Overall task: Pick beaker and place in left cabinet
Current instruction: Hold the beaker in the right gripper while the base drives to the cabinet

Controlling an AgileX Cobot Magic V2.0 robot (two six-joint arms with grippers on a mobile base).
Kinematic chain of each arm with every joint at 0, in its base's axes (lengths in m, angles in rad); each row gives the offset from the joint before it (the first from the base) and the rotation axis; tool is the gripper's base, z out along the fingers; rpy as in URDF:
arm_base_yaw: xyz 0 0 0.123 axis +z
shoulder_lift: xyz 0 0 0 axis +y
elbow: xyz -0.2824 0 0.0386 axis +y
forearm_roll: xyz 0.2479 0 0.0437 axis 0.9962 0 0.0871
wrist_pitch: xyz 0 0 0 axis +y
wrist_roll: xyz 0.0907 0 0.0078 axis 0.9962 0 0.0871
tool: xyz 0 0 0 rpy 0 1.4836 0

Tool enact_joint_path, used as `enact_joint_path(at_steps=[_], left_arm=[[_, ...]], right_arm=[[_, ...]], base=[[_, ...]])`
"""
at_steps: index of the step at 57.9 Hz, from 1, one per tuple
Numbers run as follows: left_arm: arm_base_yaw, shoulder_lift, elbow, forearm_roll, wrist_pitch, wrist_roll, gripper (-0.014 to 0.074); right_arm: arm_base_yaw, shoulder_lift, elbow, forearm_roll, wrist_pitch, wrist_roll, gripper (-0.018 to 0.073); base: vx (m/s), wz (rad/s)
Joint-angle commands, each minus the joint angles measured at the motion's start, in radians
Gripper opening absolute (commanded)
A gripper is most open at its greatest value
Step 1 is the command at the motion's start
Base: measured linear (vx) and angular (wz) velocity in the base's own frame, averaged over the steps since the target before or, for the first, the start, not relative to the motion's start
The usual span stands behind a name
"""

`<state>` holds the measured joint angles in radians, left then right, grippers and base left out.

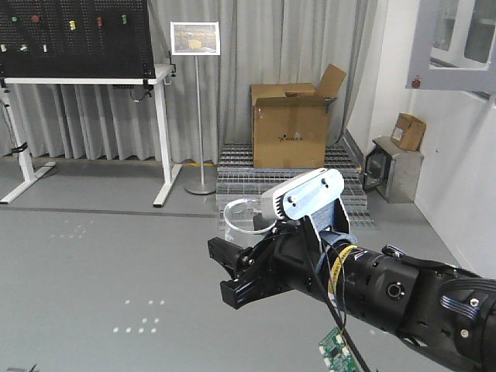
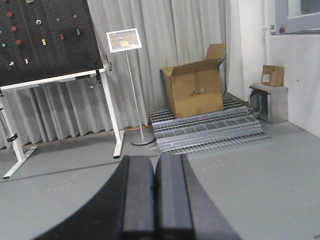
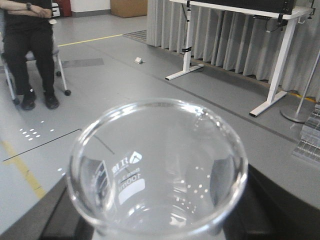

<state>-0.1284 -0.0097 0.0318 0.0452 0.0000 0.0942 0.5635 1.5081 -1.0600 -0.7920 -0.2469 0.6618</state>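
A grey workshop floor (image 1: 101, 263) runs back to pale curtains. At the far left stands a white-legged counter (image 1: 85, 80) bearing a black pegboard (image 1: 74, 35). Next come a sign stand (image 1: 195, 37), an open cardboard box (image 1: 293, 128) on metal grating (image 1: 240, 186), and a small steel box (image 1: 391, 167) by the right wall.

The left pincer (image 2: 155, 195) shows only in its own wrist view. Its two dark fingers are pressed together with nothing between them, and it looks to have no share in the work at present.

The right pincer (image 1: 226, 273) points leftward over open floor at the end of the black arm and is clamped on the beaker (image 3: 157, 170). In the right wrist view the clear glass fills the picture, with its flared rim uppermost and white graduation marks on the wall. Dark finger shapes sit at either side of its base. In the front view the rim shows as a pale ring just above the fingers, well clear of the floor and with no surface under it.

The pick therefore appears done. The beaker is not yet at the wall cabinet seen at the upper right, so the whole placing half is left: bringing the beaker to the cabinet, setting it on a shelf and letting go. How far off the cabinet is cannot be told.
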Motion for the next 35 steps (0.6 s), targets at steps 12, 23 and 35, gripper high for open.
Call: enact_joint_path(at_steps=[12,23,35], left_arm=[[-0.001,-0.019,0.016,-0.003,-0.075,-0.003,0.0001],[-0.001,-0.019,0.016,-0.003,-0.075,-0.003,0.0001],[-0.001,-0.019,0.016,-0.003,-0.075,-0.003,0.0001]], right_arm=[[-0.003,-0.037,-0.031,0.013,-0.055,-0.001,-0.0006],[-0.003,-0.037,-0.031,0.013,-0.054,-0.001,-0.0006],[-0.003,-0.037,-0.031,0.013,-0.055,-0.001,-0.0006]], base=[[0.77,0.00],[0.76,0.01],[0.74,-0.01]])
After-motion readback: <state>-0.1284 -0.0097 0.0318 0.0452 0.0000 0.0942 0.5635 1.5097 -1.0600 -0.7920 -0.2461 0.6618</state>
